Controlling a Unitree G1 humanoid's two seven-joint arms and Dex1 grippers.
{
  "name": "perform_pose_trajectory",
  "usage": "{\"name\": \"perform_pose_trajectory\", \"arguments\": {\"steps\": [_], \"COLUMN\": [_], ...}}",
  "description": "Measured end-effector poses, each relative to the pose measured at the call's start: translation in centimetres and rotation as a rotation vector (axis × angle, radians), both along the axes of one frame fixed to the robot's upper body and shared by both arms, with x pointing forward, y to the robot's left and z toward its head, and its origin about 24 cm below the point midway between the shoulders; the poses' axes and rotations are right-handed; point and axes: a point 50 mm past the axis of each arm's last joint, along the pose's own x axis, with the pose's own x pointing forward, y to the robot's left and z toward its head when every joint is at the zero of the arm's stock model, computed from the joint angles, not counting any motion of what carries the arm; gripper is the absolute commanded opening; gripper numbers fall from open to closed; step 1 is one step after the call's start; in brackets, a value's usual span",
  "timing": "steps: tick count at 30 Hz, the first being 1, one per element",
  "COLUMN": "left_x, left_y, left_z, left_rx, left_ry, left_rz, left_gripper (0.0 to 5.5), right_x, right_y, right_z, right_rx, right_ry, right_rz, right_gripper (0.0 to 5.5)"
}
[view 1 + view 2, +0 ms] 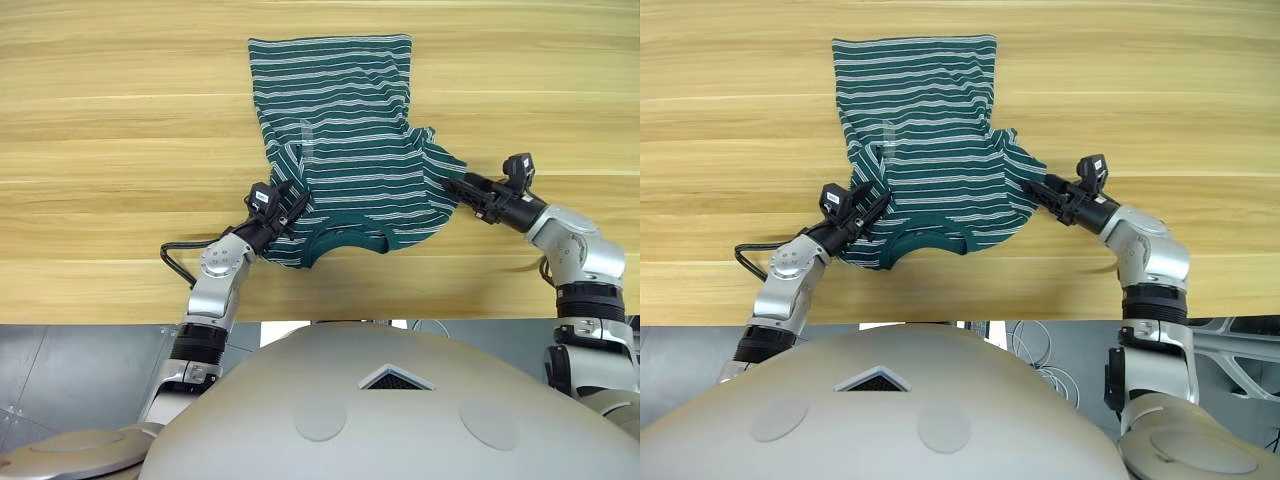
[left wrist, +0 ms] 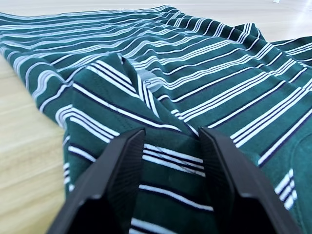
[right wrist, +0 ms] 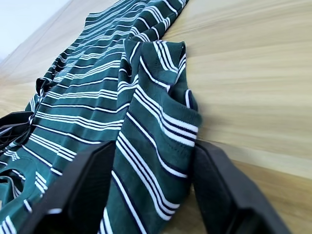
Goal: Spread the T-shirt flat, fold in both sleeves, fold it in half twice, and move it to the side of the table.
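Left gripper (image 1: 293, 203): fingers apart, straddling the bunched sleeve at the shirt's 8 o'clock corner.
Right gripper (image 1: 452, 184): fingers apart around the crumpled sleeve at 3 o'clock.
T-shirt (image 1: 345, 120): lying on the table (image 1: 120, 120), collar toward 6 o'clock, hem toward 12, sleeves rumpled.
Pinch risk: may catch several layers at once and drag the body askew.
Pull risk: if tugged unevenly, likely to twist or slide toward 6 o'clock.

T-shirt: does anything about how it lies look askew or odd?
Yes. The T-shirt is not flat: its body lies slightly askew on the table, and both sleeves are bunched, one at the left gripper, one at the right gripper, each open around the cloth.
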Motion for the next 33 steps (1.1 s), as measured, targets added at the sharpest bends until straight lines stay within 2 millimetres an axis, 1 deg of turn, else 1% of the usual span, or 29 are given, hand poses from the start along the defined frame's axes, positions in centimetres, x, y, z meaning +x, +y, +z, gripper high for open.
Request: {"name": "perform_pose_trajectory", "arguments": {"steps": [4,7,10,12,15,19,21,22,25,28,31,33], "left_x": [0.0,0.0,-0.1,-0.1,0.0,-0.1,-0.1,0.0,0.0,0.0,0.0,-0.1], "left_y": [0.0,0.0,0.0,0.0,-0.1,0.0,-0.1,-0.1,-0.1,-0.2,-0.4,-0.4], "left_z": [0.0,-0.1,-0.1,-0.2,-0.1,-0.2,-0.2,-0.2,-0.2,-0.2,-0.2,-0.2], "left_rx": [-0.001,-0.001,-0.003,-0.004,-0.006,-0.007,-0.007,-0.008,-0.007,-0.007,-0.006,-0.006], "left_ry": [0.001,0.003,0.005,0.004,0.001,0.001,0.0,0.0,0.0,-0.001,0.0,0.0], "left_rz": [0.001,0.002,0.005,0.006,0.006,0.008,0.007,0.006,0.003,-0.001,-0.009,-0.009], "left_gripper": [1.95,1.95,1.95,1.95,1.95,1.95,1.95,1.95,1.95,1.95,1.95,1.95], "right_x": [0.1,0.2,0.2,0.2,-0.1,-0.3,-0.2,-0.3,-0.6,-0.5,-0.7,-0.9], "right_y": [-0.1,0.0,0.0,0.0,0.5,2.2,3.4,4.0,5.6,7.3,8.3,8.8], "right_z": [-0.2,-0.3,-0.4,-0.4,0.1,2.5,3.8,4.1,4.4,4.3,3.5,3.2], "right_rx": [-0.031,-0.046,-0.061,-0.069,-0.074,-0.058,-0.059,-0.075,-0.187,-0.311,-0.427,-0.466], "right_ry": [-0.025,-0.037,-0.044,-0.052,-0.096,-0.224,-0.29,-0.303,-0.306,-0.317,-0.304,-0.305], "right_rz": [-0.031,-0.041,-0.046,-0.045,-0.016,0.085,0.145,0.182,0.334,0.483,0.595,0.639], "right_gripper": [1.19,0.8,0.2,0.02,0.02,0.02,0.02,0.02,0.02,0.02,0.02,0.02]}}
